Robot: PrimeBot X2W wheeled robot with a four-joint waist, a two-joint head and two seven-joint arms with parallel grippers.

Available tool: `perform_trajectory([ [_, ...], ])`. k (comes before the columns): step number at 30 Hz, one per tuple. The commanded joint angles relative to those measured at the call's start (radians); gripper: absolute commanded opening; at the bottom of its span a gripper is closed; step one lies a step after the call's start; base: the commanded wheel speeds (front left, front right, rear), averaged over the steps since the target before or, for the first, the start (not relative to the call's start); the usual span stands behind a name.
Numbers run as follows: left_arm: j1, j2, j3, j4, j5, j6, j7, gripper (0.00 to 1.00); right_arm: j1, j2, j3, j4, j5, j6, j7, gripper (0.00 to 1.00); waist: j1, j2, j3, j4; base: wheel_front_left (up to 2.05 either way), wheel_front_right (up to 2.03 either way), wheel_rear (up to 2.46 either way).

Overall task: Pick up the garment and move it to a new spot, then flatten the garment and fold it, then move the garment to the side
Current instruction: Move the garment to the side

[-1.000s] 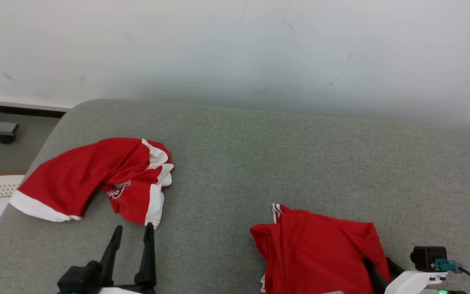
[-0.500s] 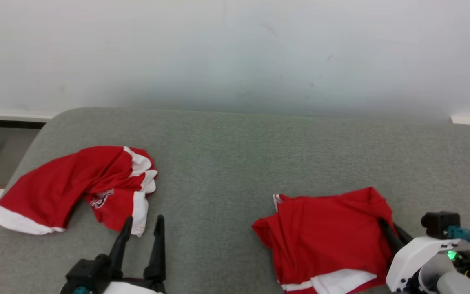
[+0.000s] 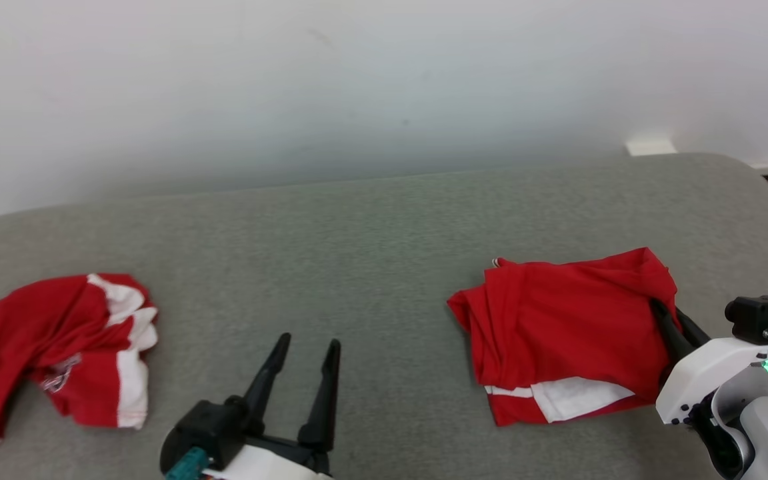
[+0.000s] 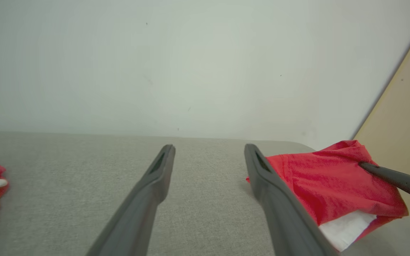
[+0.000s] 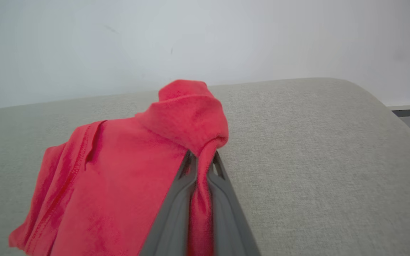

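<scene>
Garment (image 3: pixel 557 327) (red, white band at its near edge) lies folded into a rough rectangle on the right half of the grey fabric surface (image 3: pixel 384 240), with its right edge raised. Reading left to right: a second red-and-white piece (image 3: pixel 57 347) sits crumpled at the far left, well apart and untouched, so treat it as not in play. Your left hand (image 3: pixel 309 341) is poised over bare surface between the two pieces, spread wide and holding nothing, held high and away from the garment. Your right hand (image 3: pixel 667 312) is clamped narrowly on a fold at the garment's right edge; the right wrist view shows cloth pinched between its fingers and peaked above them. That edge grip suits lifting or dragging the piece to a new spot.
</scene>
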Motion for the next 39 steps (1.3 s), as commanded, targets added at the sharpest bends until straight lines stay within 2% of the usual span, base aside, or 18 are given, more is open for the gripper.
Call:
perform_trajectory([
  [1, -0.014, 0.004, -0.020, 0.009, -0.002, -0.001, 0.000, 1.00, -0.016, 0.000, -0.002, 0.006, 0.004, -0.003, -0.008, 0.00, -0.0001, -0.0001, 0.011, -0.068, 0.00, 0.00, 0.00],
  [7, -0.040, 0.004, -0.082, 0.030, -0.004, 0.005, 0.000, 1.00, -0.021, 0.003, 0.013, 0.007, 0.010, -0.003, -0.020, 0.00, -0.0001, -0.0001, 0.018, -0.156, 0.00, 0.00, 0.00],
  [13, -0.068, 0.004, -0.105, 0.045, 0.011, 0.007, 0.000, 1.00, -0.029, -0.001, 0.022, 0.000, 0.026, -0.003, -0.036, 0.00, -0.0001, -0.0001, 0.048, -0.189, 0.00, 0.00, 0.00],
  [18, -0.097, 0.004, -0.107, 0.042, 0.027, -0.002, 0.000, 1.00, -0.066, -0.015, 0.024, -0.002, 0.016, -0.003, -0.044, 0.00, -0.0001, -0.0001, 0.100, -0.174, 0.00, 0.00, 0.00],
  [27, -0.186, 0.009, -0.074, 0.034, 0.102, -0.036, 0.000, 1.00, -0.255, -0.048, -0.011, 0.012, 0.026, -0.003, -0.048, 0.00, -0.0001, -0.0001, 0.305, -0.107, 0.00, 0.00, 0.00],
  [33, -0.221, 0.015, -0.059, 0.028, 0.120, -0.051, 0.000, 1.00, -0.353, -0.110, -0.051, 0.052, 0.014, -0.003, -0.045, 0.00, -0.0001, -0.0001, 0.382, -0.078, 0.00, 0.00, 0.00],
  [39, -0.231, 0.014, -0.043, 0.017, 0.131, -0.061, 0.000, 1.00, -0.427, -0.212, -0.104, 0.108, 0.000, -0.003, -0.031, 0.00, -0.0001, -0.0001, 0.417, -0.064, 0.00, 0.00, 0.00],
])
